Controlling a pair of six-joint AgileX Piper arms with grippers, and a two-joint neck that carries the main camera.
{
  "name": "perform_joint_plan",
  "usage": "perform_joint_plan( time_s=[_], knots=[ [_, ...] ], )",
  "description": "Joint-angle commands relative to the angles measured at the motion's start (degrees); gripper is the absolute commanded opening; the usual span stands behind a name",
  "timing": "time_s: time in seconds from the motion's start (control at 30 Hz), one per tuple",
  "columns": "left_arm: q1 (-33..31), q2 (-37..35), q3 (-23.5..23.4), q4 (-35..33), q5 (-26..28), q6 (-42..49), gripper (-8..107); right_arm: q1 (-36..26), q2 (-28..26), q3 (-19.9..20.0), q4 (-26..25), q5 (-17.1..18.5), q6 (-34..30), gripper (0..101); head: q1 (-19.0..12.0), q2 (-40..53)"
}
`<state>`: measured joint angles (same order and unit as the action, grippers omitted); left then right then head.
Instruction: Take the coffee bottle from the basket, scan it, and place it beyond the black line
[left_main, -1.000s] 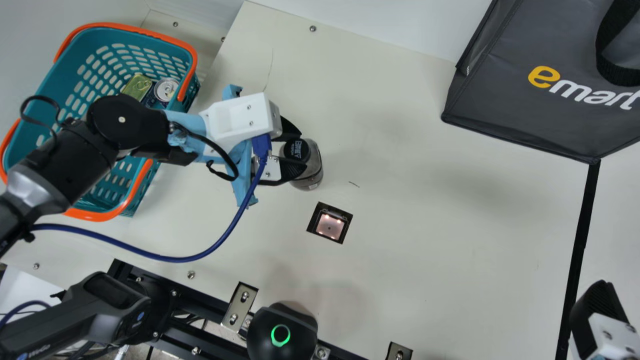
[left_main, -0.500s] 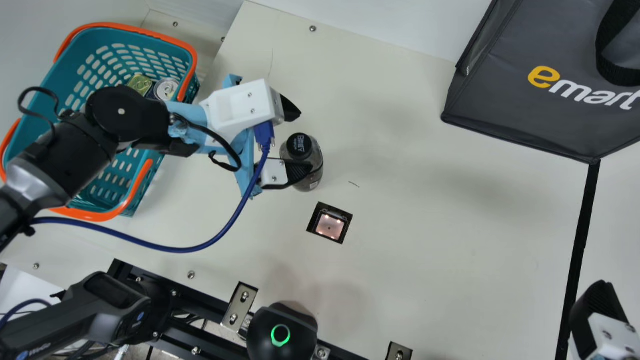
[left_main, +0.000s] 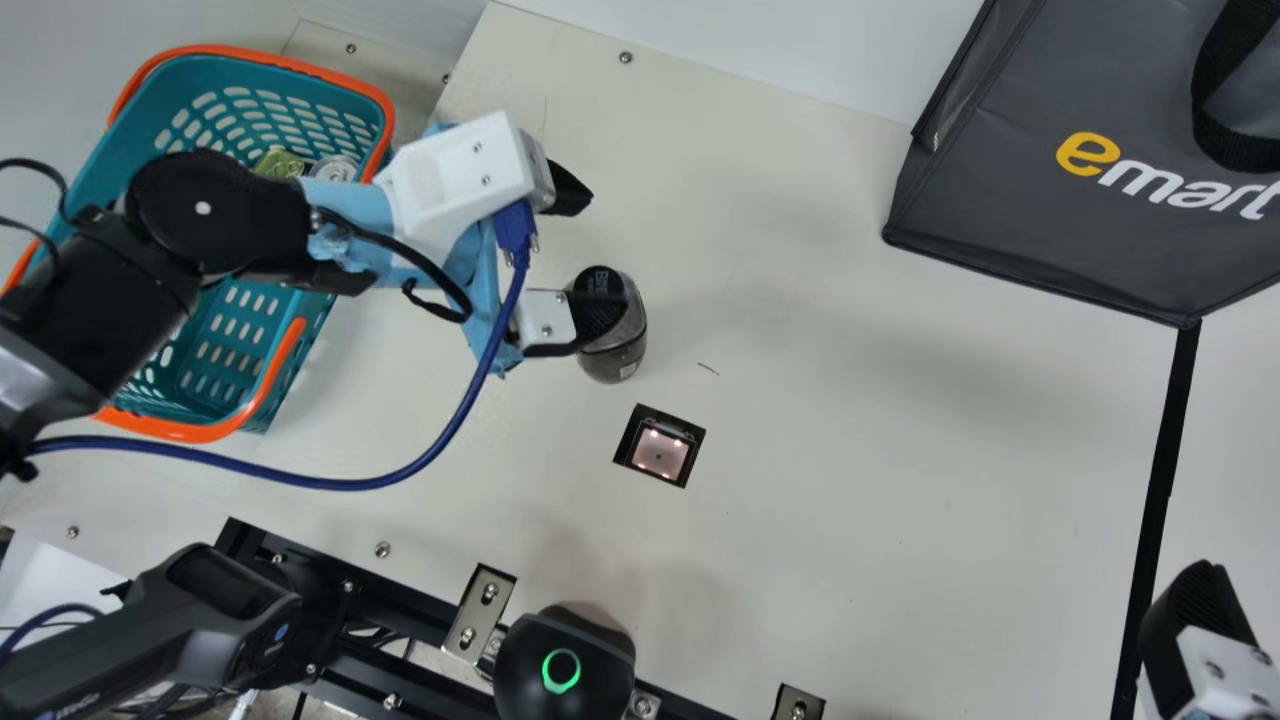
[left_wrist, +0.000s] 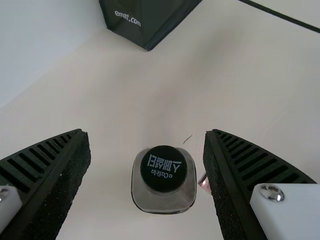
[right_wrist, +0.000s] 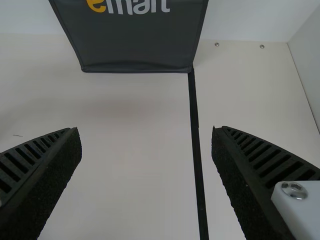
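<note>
Nearest in the main view, a black dome with a glowing green ring (left_main: 563, 668) sits at the edge of the cream table (left_main: 850, 450). At the lower right the right gripper (left_main: 1200, 610) is just beside the black line (left_main: 1160, 480); the right wrist view has its ribbed fingers wide apart, holding nothing, with the line running between them. Farther in, the lit scanner window (left_main: 660, 450) is set into the tabletop. Just beyond it, toward the left, the black-capped coffee bottle (left_main: 616, 350) stands upright on the table, on the scanner's side of the black line. The left gripper (left_main: 602, 253) hangs around it with fingers spread and grasping nothing; the left wrist view shows the bottle between them, touching neither. At the far left, the teal basket (left_main: 115, 175) with orange handles holds a gold-green can (left_main: 280, 162) and a silver-topped can (left_main: 334, 168). At the far right stands the dark grey shopping bag (left_main: 1000, 200)
</note>
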<state>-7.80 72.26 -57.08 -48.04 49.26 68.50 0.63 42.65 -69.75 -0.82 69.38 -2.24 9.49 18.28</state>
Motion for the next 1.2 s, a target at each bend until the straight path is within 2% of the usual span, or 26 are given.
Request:
perform_joint_plan(
  time_s=[0.0, 0.37, 1.17],
  knots=[
    [0.0, -0.5, -0.7, 0.7, 0.0, -3.5, 90, 0.0, 0.0, 0.0, 0.0, 0.0, 0.0, 91, -1.6, 0.1],
    [3.4, -2.8, -3.1, 4.4, -0.8, -12.1, 90, 0.0, 0.0, 0.0, 0.0, 0.0, 0.0, 91, -1.6, 0.1],
    [14.3, -5.7, -2.7, 11.0, -5.4, -19.1, 90, 0.0, 0.0, 0.0, 0.0, 0.0, 0.0, 91, -1.6, 0.1]
  ],
)
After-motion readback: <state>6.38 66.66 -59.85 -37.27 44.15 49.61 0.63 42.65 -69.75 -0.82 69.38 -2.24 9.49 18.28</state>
